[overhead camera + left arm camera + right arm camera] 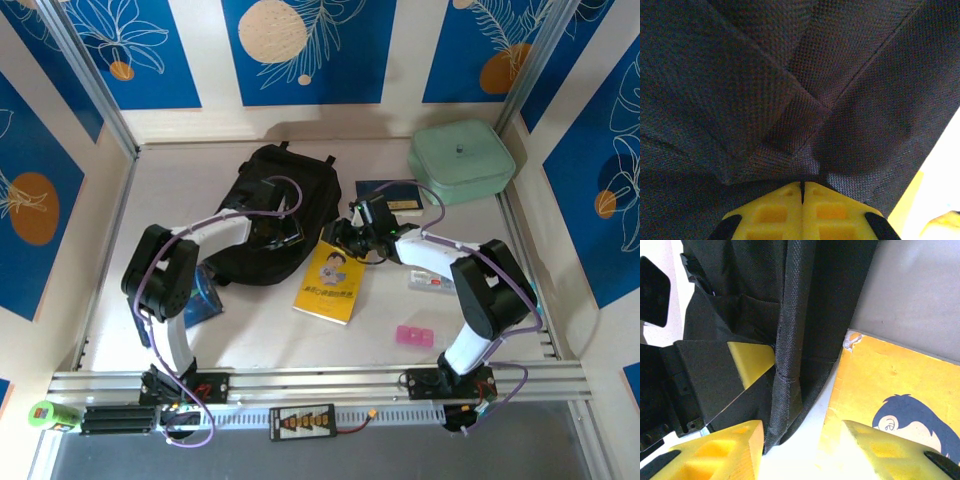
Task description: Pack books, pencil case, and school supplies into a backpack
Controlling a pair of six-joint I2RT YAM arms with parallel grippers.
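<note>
Your right jaws stand partly open and empty at the top corner of the yellow book point(328, 283). The book lies flat on the worktop point(250, 320) at 5 o'clock from the backpack point(250, 185), its long axis running 1 to 7 o'clock, so it sits at 6 o'clock just below those jaws and only slightly nearer this arm than the left. Your left jaws are closed tight with backpack fabric bunched at their tips, apparently pinching a fold, and that arm covers the bag's mouth, so you cannot tell how wide it gapes.
</note>
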